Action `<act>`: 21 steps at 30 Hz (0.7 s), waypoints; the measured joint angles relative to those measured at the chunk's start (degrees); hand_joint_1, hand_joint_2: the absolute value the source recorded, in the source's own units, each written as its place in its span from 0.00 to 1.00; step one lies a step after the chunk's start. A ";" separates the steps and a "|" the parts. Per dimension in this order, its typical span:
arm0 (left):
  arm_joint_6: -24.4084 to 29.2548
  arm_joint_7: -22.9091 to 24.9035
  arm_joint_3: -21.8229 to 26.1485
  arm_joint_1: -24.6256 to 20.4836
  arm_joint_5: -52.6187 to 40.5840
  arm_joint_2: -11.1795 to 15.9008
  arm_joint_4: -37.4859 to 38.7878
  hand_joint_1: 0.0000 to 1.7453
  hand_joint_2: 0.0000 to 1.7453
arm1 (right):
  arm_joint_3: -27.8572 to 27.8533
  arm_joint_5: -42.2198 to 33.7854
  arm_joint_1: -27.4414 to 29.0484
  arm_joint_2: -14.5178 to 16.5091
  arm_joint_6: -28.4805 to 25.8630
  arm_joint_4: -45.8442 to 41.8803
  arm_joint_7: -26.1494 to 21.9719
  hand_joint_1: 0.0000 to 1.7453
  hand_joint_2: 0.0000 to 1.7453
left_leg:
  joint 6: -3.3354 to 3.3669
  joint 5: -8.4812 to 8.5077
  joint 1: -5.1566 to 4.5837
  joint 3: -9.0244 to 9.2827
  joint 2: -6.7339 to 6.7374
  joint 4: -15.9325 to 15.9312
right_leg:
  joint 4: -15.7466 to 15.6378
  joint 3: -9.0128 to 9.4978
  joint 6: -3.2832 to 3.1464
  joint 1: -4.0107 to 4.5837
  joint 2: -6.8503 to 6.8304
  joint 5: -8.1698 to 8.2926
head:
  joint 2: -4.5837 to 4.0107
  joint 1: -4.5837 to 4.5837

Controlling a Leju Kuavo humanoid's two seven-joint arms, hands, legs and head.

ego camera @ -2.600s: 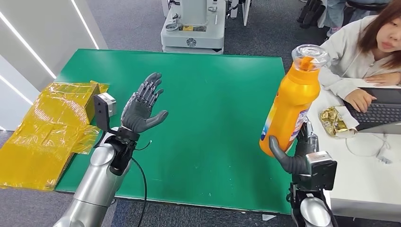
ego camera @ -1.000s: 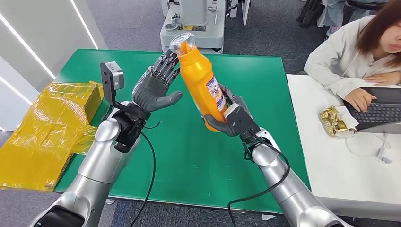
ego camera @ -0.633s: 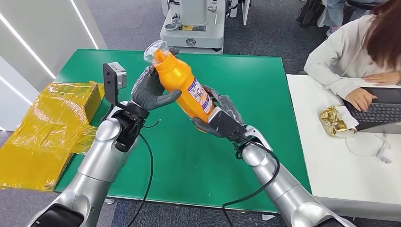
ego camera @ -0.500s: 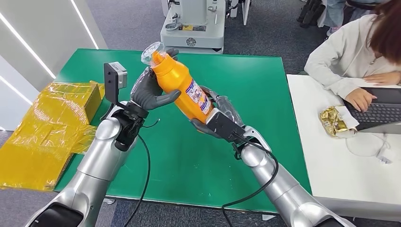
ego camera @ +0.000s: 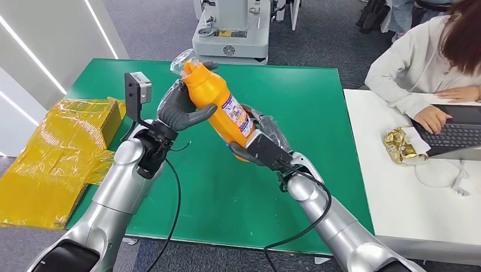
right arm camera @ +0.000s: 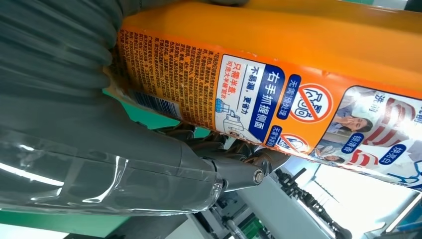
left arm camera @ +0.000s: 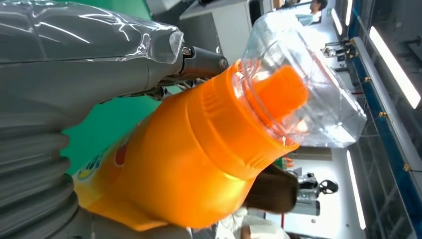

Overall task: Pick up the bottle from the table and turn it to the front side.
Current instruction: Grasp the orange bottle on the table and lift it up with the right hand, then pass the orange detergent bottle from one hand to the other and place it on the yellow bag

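An orange bottle (ego camera: pixel 220 107) with a clear cap (ego camera: pixel 184 59) is held tilted in the air above the middle of a green surface (ego camera: pixel 317 102), cap end leaning toward the robot's left and away from it. The left hand (ego camera: pixel 178 107) grips the upper part near the neck, thumb across the front and fingers (left arm camera: pixel 199 62) wrapped behind. The right hand (ego camera: pixel 261 141) grips the base, fingers (right arm camera: pixel 219 144) closed around the label side. Green surface lies open all around beneath the bottle. Yellow plastic wrapping (ego camera: pixel 57 153) hangs over the surface's left edge. Just beyond the right edge stands a white desk (ego camera: pixel 420 209), where a person (ego camera: pixel 425 62) sits at a laptop (ego camera: pixel 454 133).
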 joint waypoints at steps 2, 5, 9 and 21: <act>-0.30 0.29 0.31 0.06 1.41 0.00 -0.02 1.00 1.00 | 0.00 -0.02 0.00 0.00 -0.12 -0.01 0.07 0.98 1.00 | 0.00 0.00 0.00 0.00 0.02 0.00 | 0.00 -0.01 0.00 0.00 0.02 0.00 | 0.00 0.00; -0.75 0.64 0.99 0.16 3.21 -0.01 -0.05 1.00 1.00 | 0.05 -0.05 0.03 0.00 -0.42 -0.02 0.07 0.99 1.00 | 0.00 0.00 0.00 0.01 0.03 0.00 | -0.01 -0.02 0.00 0.00 0.03 0.00 | 0.00 0.00; -1.90 2.47 1.74 0.57 7.88 -0.37 -0.21 1.00 1.00 | 0.33 -0.13 0.15 0.00 -0.52 -0.04 -0.15 0.99 1.00 | 0.00 0.00 0.00 0.01 0.03 0.00 | -0.01 -0.03 0.00 0.00 0.03 0.00 | 0.00 -0.01; -5.08 8.44 2.15 1.46 21.34 -2.10 0.11 1.00 1.00 | 0.59 -1.17 0.67 -0.32 -0.85 -0.85 -0.29 0.69 1.00 | 0.00 0.00 -0.01 0.01 0.08 0.02 | -0.04 -0.05 0.00 -0.01 0.08 0.00 | 0.00 -0.01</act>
